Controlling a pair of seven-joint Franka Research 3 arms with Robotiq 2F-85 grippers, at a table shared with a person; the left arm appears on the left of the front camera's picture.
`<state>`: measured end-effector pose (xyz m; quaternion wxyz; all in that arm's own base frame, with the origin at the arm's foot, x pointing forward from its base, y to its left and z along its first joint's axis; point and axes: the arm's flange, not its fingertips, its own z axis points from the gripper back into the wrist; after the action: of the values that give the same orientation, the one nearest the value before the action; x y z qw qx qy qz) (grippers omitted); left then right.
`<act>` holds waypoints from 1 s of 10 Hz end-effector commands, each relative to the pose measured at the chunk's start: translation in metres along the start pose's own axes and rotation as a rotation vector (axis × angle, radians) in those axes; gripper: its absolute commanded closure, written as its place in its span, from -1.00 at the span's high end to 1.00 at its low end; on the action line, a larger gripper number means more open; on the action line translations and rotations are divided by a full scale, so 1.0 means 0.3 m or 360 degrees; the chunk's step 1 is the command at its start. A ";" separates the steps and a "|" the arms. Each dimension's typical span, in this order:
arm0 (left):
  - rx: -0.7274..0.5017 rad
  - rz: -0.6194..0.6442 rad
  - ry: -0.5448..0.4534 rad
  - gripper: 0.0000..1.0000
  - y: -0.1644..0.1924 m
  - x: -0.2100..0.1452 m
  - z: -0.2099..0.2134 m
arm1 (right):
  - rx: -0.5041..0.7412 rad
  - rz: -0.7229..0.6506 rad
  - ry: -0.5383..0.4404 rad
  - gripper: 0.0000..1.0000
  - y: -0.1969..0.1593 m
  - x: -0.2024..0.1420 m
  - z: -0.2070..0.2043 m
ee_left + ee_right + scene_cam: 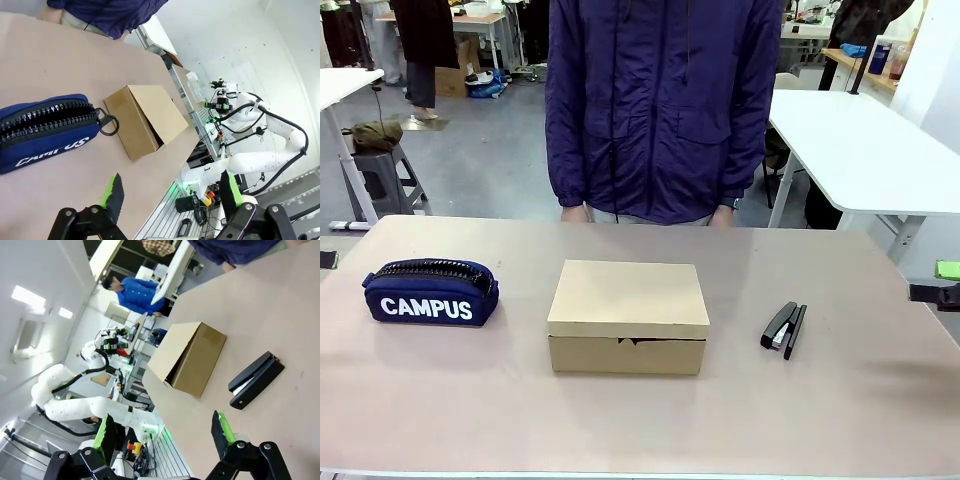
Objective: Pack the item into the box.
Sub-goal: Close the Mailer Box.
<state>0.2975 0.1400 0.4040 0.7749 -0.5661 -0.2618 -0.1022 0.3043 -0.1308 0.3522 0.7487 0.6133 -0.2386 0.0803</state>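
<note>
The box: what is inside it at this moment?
The box is closed, its lid down, so the inside is covered and cannot be seen. Nothing lies on the lid. Beside it on the table are a pencil case and a stapler.

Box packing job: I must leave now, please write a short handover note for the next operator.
Left pincer: open, holding nothing, hanging above the table near the navy pencil case.
Right pincer: open, holding nothing, near the black stapler.
Box: at the table's middle, lid closed.
Item: I cannot see the yellow knife anywhere, on the table or with the person standing at the far side.
Done: nothing visible.
Left: find or receive the item, open the box, put it in.
</note>
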 end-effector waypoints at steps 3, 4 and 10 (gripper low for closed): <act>-0.0008 0.0018 0.0000 1.00 -0.019 -0.010 -0.007 | -0.0003 0.0011 -0.0001 1.00 0.011 -0.003 0.002; -0.0008 0.0018 0.0000 1.00 -0.019 -0.010 -0.007 | -0.0003 0.0011 -0.0001 1.00 0.011 -0.003 0.002; -0.0008 0.0018 0.0000 1.00 -0.019 -0.010 -0.007 | -0.0003 0.0011 -0.0001 1.00 0.011 -0.003 0.002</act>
<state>0.2975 0.1400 0.4040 0.7750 -0.5662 -0.2616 -0.1021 0.3043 -0.1308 0.3522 0.7487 0.6133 -0.2386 0.0803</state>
